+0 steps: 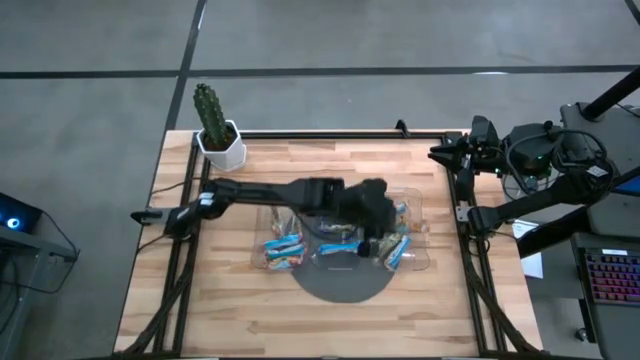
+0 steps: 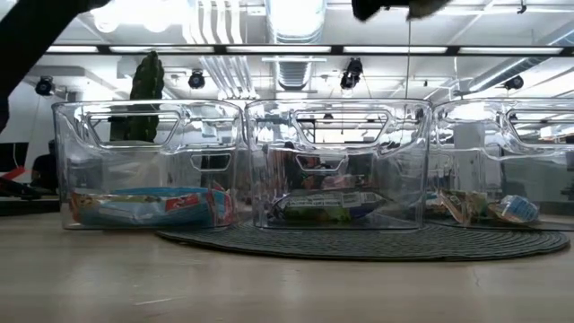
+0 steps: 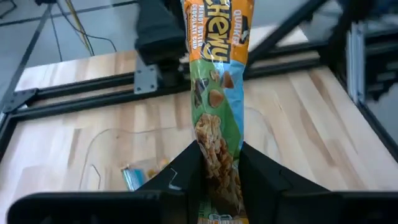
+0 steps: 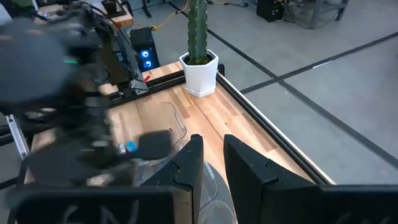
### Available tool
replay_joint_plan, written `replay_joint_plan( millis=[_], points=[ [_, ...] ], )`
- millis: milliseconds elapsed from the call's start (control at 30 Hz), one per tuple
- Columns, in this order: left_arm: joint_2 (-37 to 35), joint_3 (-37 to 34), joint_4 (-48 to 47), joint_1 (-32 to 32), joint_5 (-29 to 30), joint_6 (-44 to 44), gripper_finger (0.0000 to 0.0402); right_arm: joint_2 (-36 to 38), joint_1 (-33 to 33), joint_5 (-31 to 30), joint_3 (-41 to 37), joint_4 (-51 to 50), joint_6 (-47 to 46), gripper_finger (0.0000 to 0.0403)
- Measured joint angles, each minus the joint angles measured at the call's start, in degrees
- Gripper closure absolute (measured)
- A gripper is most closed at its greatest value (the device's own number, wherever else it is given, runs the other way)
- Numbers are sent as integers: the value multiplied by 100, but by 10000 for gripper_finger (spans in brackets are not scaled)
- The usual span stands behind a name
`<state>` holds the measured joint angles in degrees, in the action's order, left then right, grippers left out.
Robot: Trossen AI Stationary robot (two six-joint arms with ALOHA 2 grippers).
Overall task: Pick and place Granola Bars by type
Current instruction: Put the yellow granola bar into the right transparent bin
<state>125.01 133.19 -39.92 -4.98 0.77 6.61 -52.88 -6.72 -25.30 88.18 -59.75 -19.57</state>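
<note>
My left gripper (image 3: 221, 155) hovers over the three clear bins, above the middle and right ones (image 1: 380, 215), shut on a green-and-orange granola bar (image 3: 216, 81). Other granola bars lie in the bins. Blue ones (image 2: 152, 206) are in the left bin, green ones (image 2: 332, 206) in the middle, and brownish and blue ones (image 2: 484, 208) in the right. My right gripper (image 4: 213, 165) waits off the table's far right corner (image 1: 470, 152), its fingers a little apart with nothing between them. My left gripper pinches the granola bar between its two fingers, on the bar's long edges (image 3: 214, 171) near one end. The fingers slant downward toward the table's right side, and the bar runs along them, most of it sticking out past the fingertips. It is lifted clear above the bins.
The bins stand on a dark round mat (image 1: 340, 288) in the middle of the wooden table. A cactus in a white pot (image 1: 218, 135) stands at the far left corner. Black frame rails (image 1: 465, 250) run along the table's sides. A keyboard (image 1: 610, 285) lies beyond the right edge.
</note>
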Motion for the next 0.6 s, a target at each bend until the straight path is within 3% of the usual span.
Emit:
replay_joint_plan(
  millis=[400, 600],
  points=[
    [24, -1859, 2149, 669, -685, -673, 327, -2, 0, 0, 0, 5, -151, 346],
    [28, -2345, 2886, 680, -781, -833, 327, -2, 0, 0, 0, 7, -151, 346]
  ],
)
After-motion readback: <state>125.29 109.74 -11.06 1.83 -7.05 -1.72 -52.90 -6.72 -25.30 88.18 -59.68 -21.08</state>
